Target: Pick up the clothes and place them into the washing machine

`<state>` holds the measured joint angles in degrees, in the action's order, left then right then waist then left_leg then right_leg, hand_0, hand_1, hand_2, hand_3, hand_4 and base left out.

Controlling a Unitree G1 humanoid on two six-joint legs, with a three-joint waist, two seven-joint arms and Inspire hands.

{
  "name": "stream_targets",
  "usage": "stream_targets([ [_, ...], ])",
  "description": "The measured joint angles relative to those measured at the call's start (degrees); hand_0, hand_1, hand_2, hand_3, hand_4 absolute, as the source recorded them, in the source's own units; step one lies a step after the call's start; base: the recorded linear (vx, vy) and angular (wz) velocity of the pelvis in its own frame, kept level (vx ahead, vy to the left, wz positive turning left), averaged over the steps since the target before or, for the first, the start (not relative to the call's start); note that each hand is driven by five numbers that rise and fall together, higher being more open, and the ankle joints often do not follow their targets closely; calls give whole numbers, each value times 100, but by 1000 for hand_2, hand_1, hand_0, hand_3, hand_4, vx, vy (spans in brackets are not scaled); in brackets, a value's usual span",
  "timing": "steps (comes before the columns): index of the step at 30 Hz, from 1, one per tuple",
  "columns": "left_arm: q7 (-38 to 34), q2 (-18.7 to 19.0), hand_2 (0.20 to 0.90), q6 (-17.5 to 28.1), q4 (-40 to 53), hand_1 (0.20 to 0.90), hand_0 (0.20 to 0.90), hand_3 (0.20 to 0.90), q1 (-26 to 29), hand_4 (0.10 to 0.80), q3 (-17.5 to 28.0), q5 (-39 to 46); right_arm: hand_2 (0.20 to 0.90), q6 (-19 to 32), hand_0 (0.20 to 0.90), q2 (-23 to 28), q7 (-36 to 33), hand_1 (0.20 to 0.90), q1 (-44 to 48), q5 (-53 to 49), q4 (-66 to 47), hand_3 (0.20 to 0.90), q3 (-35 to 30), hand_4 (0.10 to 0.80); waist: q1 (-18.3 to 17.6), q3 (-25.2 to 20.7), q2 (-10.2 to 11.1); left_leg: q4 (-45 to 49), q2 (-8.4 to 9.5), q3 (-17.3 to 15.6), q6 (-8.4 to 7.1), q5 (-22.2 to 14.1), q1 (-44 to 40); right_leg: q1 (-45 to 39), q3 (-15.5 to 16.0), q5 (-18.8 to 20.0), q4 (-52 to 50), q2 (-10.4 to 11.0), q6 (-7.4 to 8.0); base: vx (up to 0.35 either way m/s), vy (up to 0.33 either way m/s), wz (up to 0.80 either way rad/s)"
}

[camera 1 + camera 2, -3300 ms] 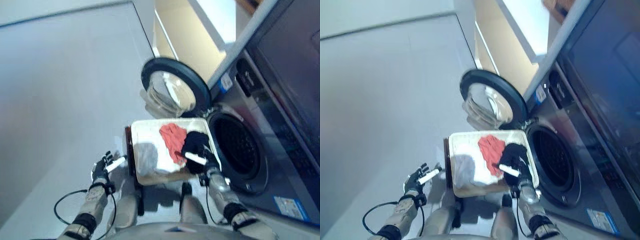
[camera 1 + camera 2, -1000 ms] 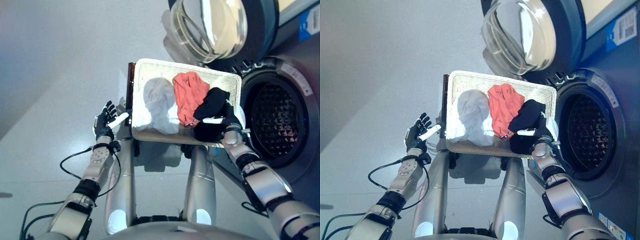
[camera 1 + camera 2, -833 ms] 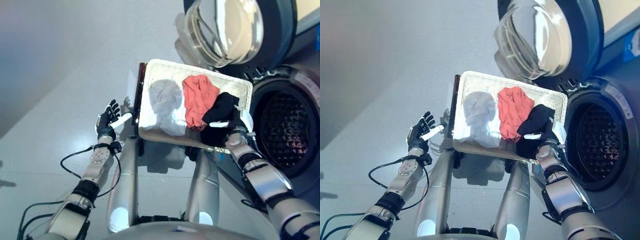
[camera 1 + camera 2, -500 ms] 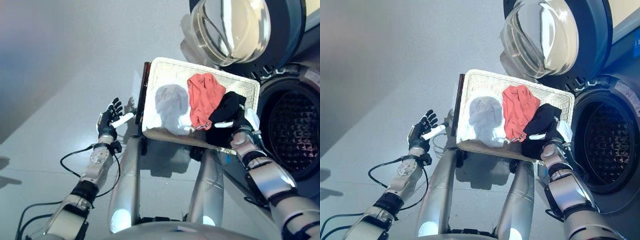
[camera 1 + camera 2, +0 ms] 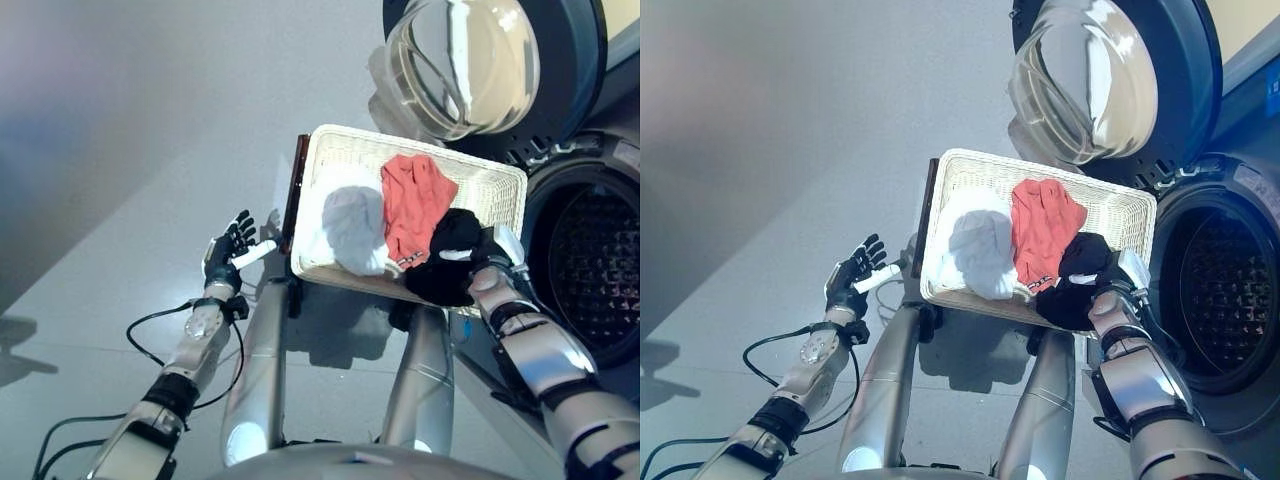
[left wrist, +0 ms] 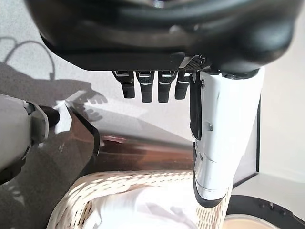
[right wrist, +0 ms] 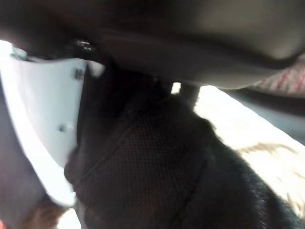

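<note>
Silver-grey jointed arms, dark left hand (image 5: 225,258) and right hand (image 5: 1110,292) with white-covered thumbs

Grey floor (image 5: 120,150) fills the left and upper left of the frame. Beige wall strip (image 5: 622,30) at upper right corner.

Cream woven basket (image 5: 500,185) with a dark brown side panel (image 5: 295,195). Inside: a white garment (image 5: 352,225), a coral-red garment (image 5: 415,200), and a black mesh-textured garment (image 5: 450,262). Washing machine (image 5: 600,150): dark grey body, perforated drum (image 5: 600,260), dark-rimmed clear glass door (image 5: 470,60). Floor (image 5: 120,150): plain pale grey.
</note>
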<state>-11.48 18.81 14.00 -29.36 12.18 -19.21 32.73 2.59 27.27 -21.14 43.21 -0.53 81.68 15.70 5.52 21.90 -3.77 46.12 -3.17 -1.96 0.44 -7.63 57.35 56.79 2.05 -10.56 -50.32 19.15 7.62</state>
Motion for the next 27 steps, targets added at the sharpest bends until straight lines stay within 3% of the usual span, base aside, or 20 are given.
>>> stream_targets([
  [4,-119,-12,900,-18,7,900,900,900,2,800,45,8,200,200,200,-50,-1,200,-251,-1089,-383,200,-640,300,-144,0,15,116,-12,-4,54,-78,7,-13,-17,11,-34,-12,-18,9,-11,-5],
  [6,-186,-24,900,-17,5,900,900,900,-2,800,108,9,200,573,200,-273,1,200,-635,-2279,-980,200,-1550,300,-224,8,35,191,-46,-27,57,-139,5,-18,-51,19,-27,-53,-22,3,1,-15],
  [8,-256,-25,900,-21,-3,900,900,900,-1,800,121,12,200,847,200,-415,29,200,-824,-3000,-1211,200,-1657,300,-332,4,82,244,-81,-62,69,-164,-9,-20,-86,28,-21,-87,-20,42,-5,-20],
  [12,-329,-192,900,-10,-14,900,900,900,-26,800,449,104,200,1450,200,-1062,263,200,-1461,-5104,-2377,200,-2572,300,-531,50,223,255,-125,-123,68,-237,-134,-47,-276,14,32,-215,2,53,-7,-23],
  [16,-400,-356,900,-15,-104,900,900,900,-70,800,566,319,200,2048,200,-1711,828,200,-1950,-6842,-3160,200,-2867,300,-809,111,387,159,-160,-136,28,-277,-459,-301,-330,12,168,-309,9,56,2,-23],
  [19,-350,-526,900,-15,-133,900,900,900,-67,800,546,440,200,2391,200,-1923,1140,200,-2015,-7959,-3284,200,-3066,300,-843,112,423,64,-210,-154,9,-288,-619,-411,-339,6,289,-379,18,38,-4,-17],
  [27,-346,-579,900,-16,-176,900,900,900,-90,800,541,681,200,2737,200,-1941,1251,200,-1520,-8972,-3190,200,-3340,300,-922,107,414,-27,-215,-191,-24,-293,-716,-425,-397,28,299,-409,-17,23,-8,-3],
])
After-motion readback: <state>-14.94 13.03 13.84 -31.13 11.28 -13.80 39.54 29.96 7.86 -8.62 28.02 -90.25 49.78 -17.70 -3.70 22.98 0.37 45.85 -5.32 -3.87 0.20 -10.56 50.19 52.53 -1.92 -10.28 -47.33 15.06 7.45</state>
